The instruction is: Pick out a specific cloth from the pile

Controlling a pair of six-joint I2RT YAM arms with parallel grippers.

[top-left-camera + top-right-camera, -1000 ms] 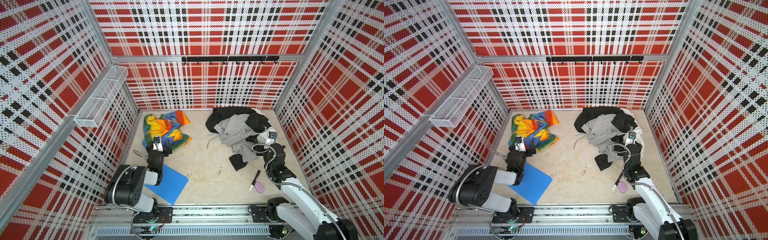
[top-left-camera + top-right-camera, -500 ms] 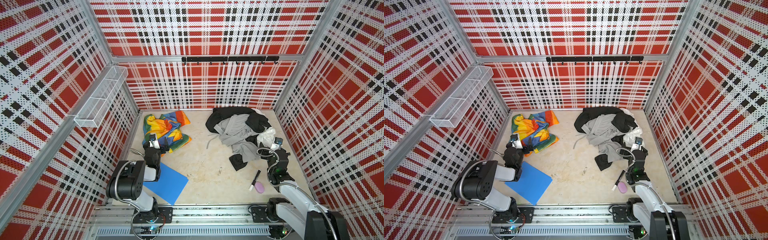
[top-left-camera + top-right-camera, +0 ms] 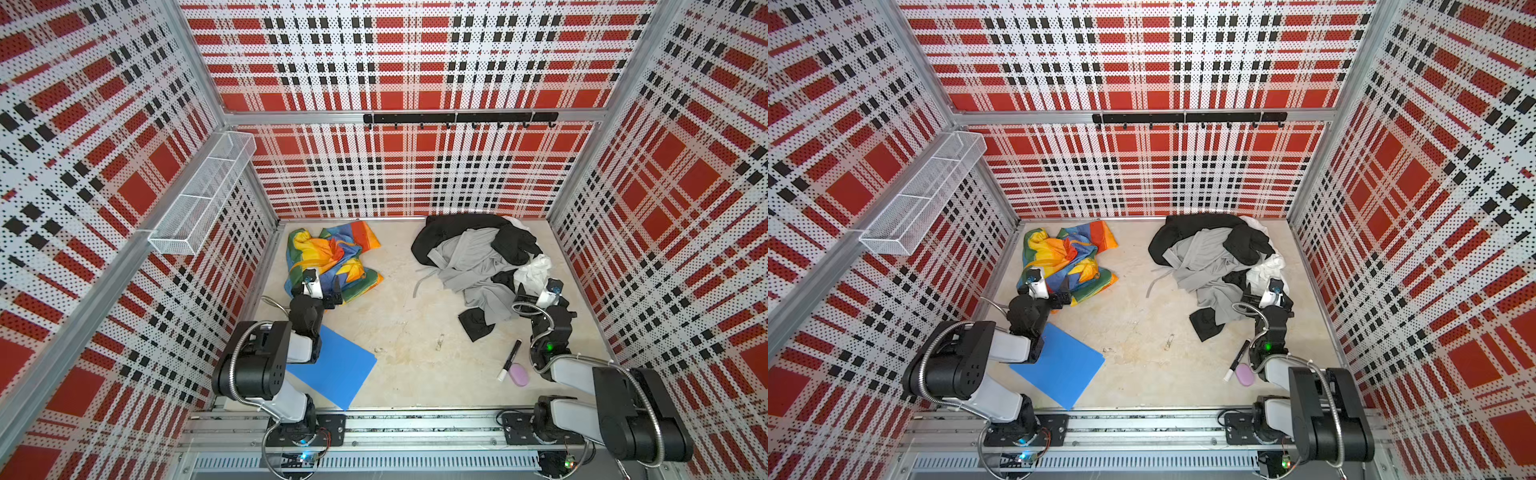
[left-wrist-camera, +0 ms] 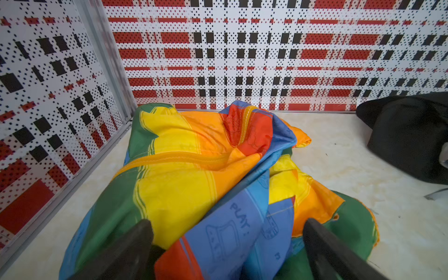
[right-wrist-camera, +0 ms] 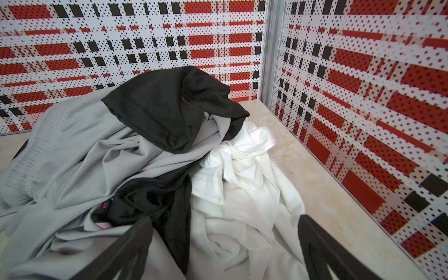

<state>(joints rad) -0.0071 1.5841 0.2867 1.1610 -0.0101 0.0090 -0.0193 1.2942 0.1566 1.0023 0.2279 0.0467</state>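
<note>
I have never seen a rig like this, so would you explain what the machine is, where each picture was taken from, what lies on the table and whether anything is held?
These are two robot arms mounted at the near edge of a plaid-walled table, each ending in a two-fingered gripper. Two pictures look down from overhead, nearly alike; two come from cameras on the arms' wrists. On the table lie the rainbow cloth, the pile of black, grey and white clothes, a blue sheet, a marker pen and a pinkish oval. The left gripper is open over the cloth's near edge; the right gripper is open at the pile's white garment. Nothing is held.
</note>
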